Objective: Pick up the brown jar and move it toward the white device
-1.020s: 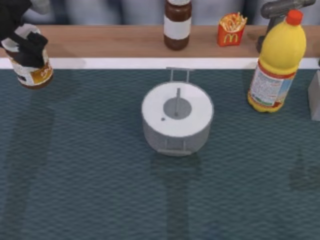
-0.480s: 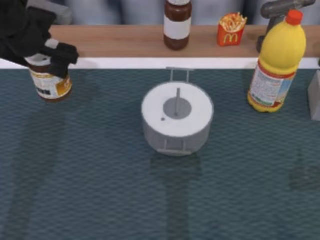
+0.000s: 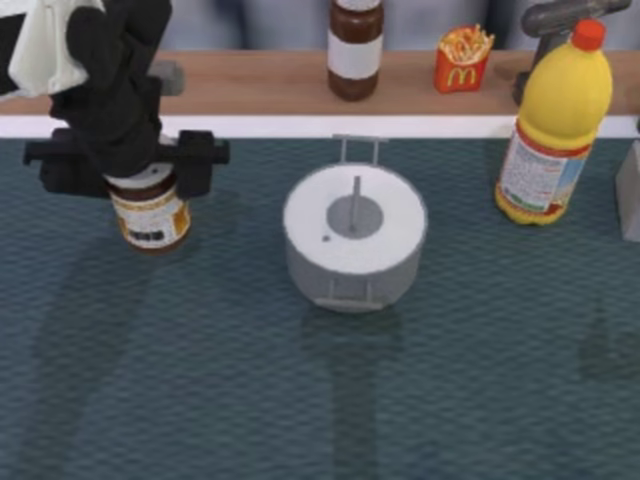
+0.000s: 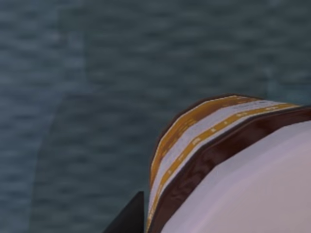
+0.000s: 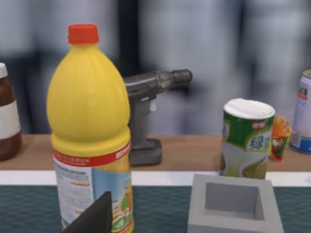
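The brown jar (image 3: 152, 215), short with a white lid and a white-and-orange label, hangs under my left gripper (image 3: 138, 172), which is shut on its lid over the left part of the table. In the left wrist view the jar's lid (image 4: 252, 194) and label (image 4: 194, 141) fill the lower right of the frame, with one dark finger (image 4: 129, 218) beside them. The white device (image 3: 355, 235), a wide squat cylinder with a grey centre and wire handles, stands mid-table to the jar's right, a gap between them. My right arm is parked out of the top view at the right.
On the wooden shelf (image 3: 250, 80) at the back stand a taller brown jar (image 3: 355, 50), a fries box (image 3: 463, 58) and a grey drill (image 3: 560, 20). A yellow bottle (image 3: 553, 125) and a grey open box (image 3: 630, 190) stand at the right. A green can (image 5: 247, 138) stands behind the box.
My left gripper has carried the brown jar rightward and forward from the back left corner, closer to the white device. Nothing else has moved.
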Motion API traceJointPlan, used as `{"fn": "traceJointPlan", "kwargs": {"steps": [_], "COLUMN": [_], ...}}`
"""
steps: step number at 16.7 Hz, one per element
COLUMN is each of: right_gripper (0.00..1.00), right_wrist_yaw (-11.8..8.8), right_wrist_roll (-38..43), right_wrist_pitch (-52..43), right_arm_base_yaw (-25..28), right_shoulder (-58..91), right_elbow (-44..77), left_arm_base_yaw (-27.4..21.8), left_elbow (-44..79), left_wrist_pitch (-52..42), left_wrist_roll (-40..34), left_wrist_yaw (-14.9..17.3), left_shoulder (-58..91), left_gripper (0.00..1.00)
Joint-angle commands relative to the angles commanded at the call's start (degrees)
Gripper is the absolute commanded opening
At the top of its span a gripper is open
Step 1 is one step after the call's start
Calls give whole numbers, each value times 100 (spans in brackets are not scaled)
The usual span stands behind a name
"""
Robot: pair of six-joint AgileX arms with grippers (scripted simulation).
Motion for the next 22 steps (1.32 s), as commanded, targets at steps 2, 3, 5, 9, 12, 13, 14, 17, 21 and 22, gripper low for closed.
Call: {"fn": "traceJointPlan", "kwargs": {"steps": [2,3,5,9,12,13,14,17,21,22], "right_gripper": [100,100,100,100,100,100,100,100,100,100], "right_wrist_yaw": [0,0,0,0,0,0,0,0,0,0], "right_wrist_roll": [0,0,0,0,0,0,0,0,0,0], "right_wrist_pitch": [0,0,0,0,0,0,0,0,0,0], "right_arm_base_yaw": [0,0,0,0,0,0,0,0,0,0], "right_shoulder": [0,0,0,0,0,0,0,0,0,0], "right_elbow": [0,0,0,0,0,0,0,0,0,0], "left_arm_base_yaw": [-128,-156,-162,-134,-121,-109,-103,-101,-101,-101], "left_elbow": [-197,-238,-246,-280,-476,-543,-594,-619,-619,-619], "left_wrist_pitch": [155,190,197,285,828,995,1102,1148,1148,1148], "left_wrist_roll": [-324,-391,-404,-376,-348,-345,-342,-339,-339,-339], "left_wrist_yaw": [-120,-147,-153,-139,-133,-132,-131,-129,-129,-129], "left_shoulder": [-101,-122,-126,-40,237,331,406,445,445,445], "left_gripper": [0,0,0,0,0,0,0,0,23,30]}}
